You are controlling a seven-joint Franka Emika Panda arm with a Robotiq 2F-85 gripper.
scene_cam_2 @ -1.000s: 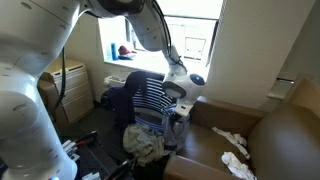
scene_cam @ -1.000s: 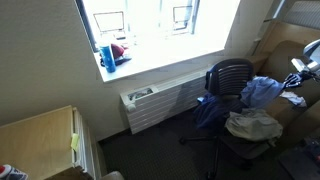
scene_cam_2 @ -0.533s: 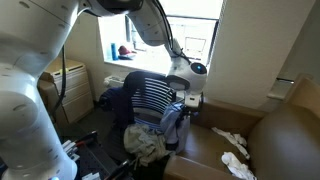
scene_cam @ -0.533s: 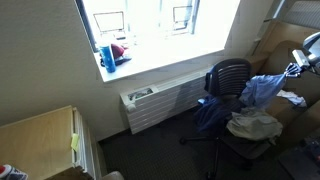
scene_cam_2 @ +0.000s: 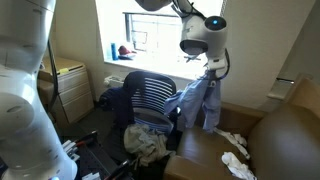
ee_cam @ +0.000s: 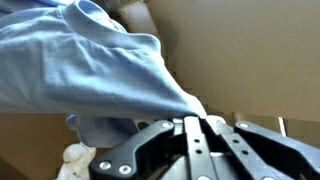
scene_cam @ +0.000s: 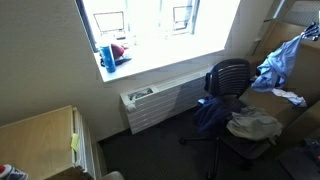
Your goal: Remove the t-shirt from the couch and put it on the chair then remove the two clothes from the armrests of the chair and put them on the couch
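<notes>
Gripper (scene_cam_2: 209, 68) clamped on light blue garment (scene_cam_2: 198, 102); garment hangs free in air between office chair (scene_cam_2: 148, 95) and couch (scene_cam_2: 275, 140). T-shirt (scene_cam: 252, 124) already on chair seat. Step in hand, likely: carrying first armrest cloth. Next: swing over couch cushion, lower, release. Dark blue cloth (scene_cam: 210, 112) on far armrest not yet fetched.

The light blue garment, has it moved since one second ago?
Yes. The light blue garment, held by the gripper, rose off the chair armrest, toward the couch.
</notes>
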